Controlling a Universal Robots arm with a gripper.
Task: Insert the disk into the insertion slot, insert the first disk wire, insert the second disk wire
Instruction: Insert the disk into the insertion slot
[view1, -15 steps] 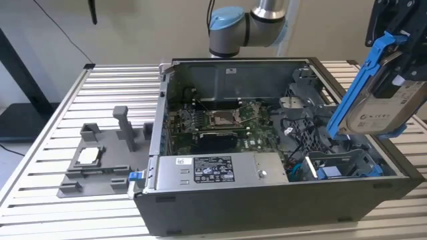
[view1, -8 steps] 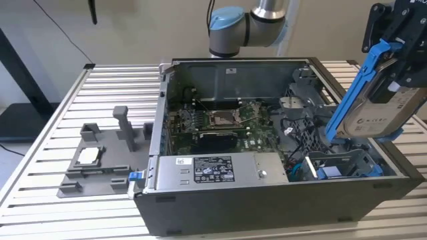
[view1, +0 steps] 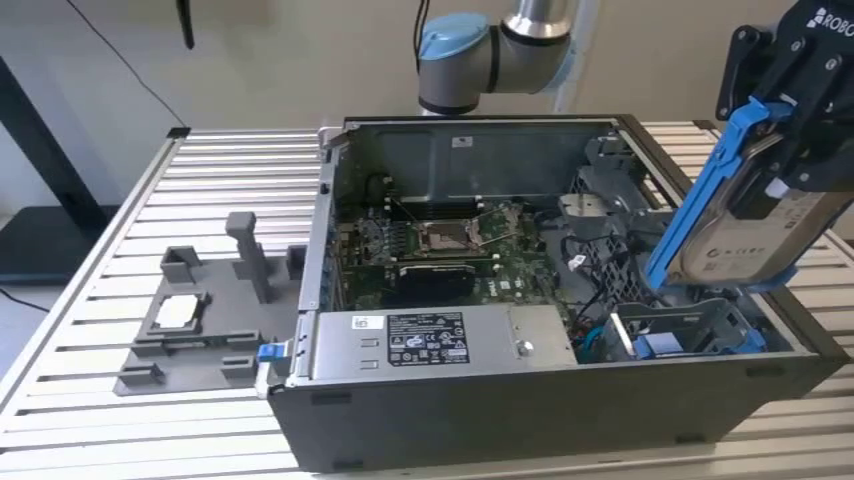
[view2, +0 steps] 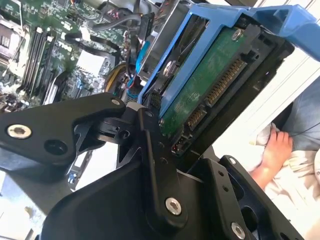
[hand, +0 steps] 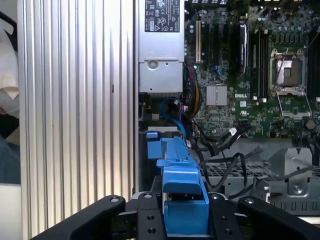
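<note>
While the black end effector (view1: 785, 165) is pinching the flat silver-grey disk (view1: 747, 225) in its bright blue plastic carrier bracket, closed tightly on its two sides, the disk hangs tilted above the corner of the open dark grey computer case (view1: 534, 420) at the exterior view's right. Its lower end is just above the boxy grey insertion slot (view1: 694, 318) and not yet inside it. I think the biggest danger is the angle. If the disk meets the mouth of the slot while it leans like this, one corner of the bracket can catch on the metal rim and jam, or the disk can turn inside the grasp. The grasp seems to sit on the upper part of the disk, so a push from below may work like a lever and make it slip. A bundle of loose black cables (view1: 583, 262) lies just beside the slot, and one cable could be trapped under the disk. If the disk falls, it may hit the case or the slatted metal desk (view1: 80, 400) around it.
</note>
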